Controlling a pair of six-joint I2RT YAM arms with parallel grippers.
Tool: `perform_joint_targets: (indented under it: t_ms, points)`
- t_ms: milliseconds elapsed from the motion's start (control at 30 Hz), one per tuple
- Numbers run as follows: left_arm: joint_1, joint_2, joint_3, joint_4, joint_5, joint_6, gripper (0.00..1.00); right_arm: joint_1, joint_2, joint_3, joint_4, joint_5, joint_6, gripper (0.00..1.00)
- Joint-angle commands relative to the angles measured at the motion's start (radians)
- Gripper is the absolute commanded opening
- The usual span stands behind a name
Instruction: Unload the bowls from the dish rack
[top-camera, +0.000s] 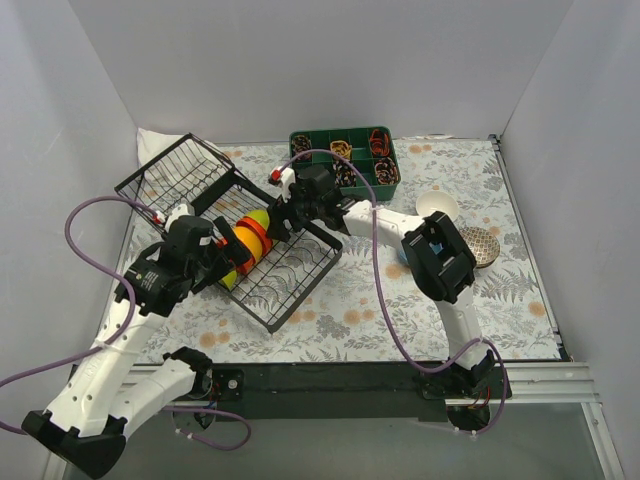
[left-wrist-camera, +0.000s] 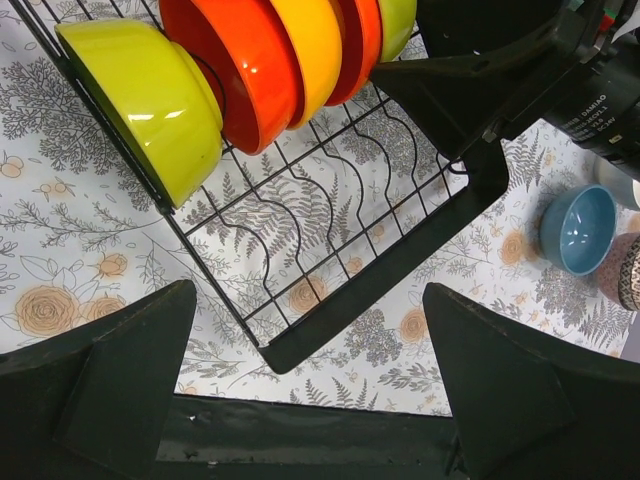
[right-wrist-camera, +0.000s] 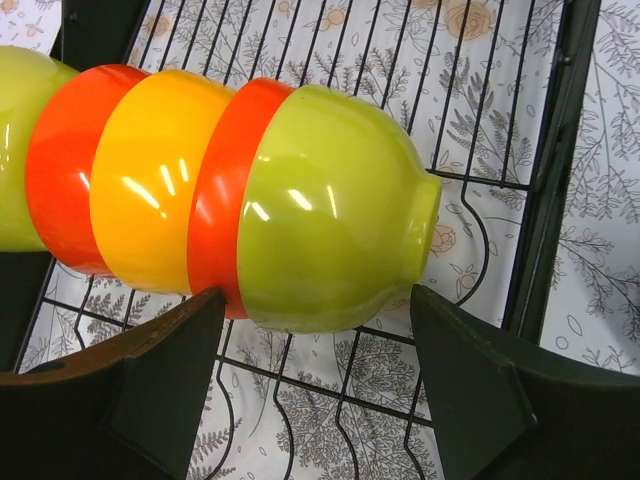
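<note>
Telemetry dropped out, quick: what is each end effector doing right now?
Left end effector: open, holding nothing.
Right end effector: open, straddling the glossy lime-green round bowl, not clamped on it.

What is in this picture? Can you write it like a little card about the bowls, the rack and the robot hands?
dish rack: black wire
row of bowls: five in the rack; lime, orange, yellow, orange, lime
bowls outside rack: white bowl, blue bowl, patterned bowl
left gripper: open, empty
right gripper: open, fingers either side of end lime bowl
</note>
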Motion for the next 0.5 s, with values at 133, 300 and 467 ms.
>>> perform_joint_targets:
  t_ms: [133, 300, 467]
  points:
    - [0.004, -0.022, 0.004, -0.031, -0.002, -0.010, 0.98, -0.008, 0.065, 0.078, 0.025, -0.014, -0.006, 0.86]
    - [0.004, -0.019, 0.004, -0.028, 0.002, -0.008, 0.98, -0.006, 0.095, 0.104, 0.025, -0.046, -0.006, 0.87]
    - [0.002, -0.013, 0.000, -0.018, 0.013, -0.004, 0.98, -0.006, 0.112, 0.122, 0.023, -0.085, -0.017, 0.89]
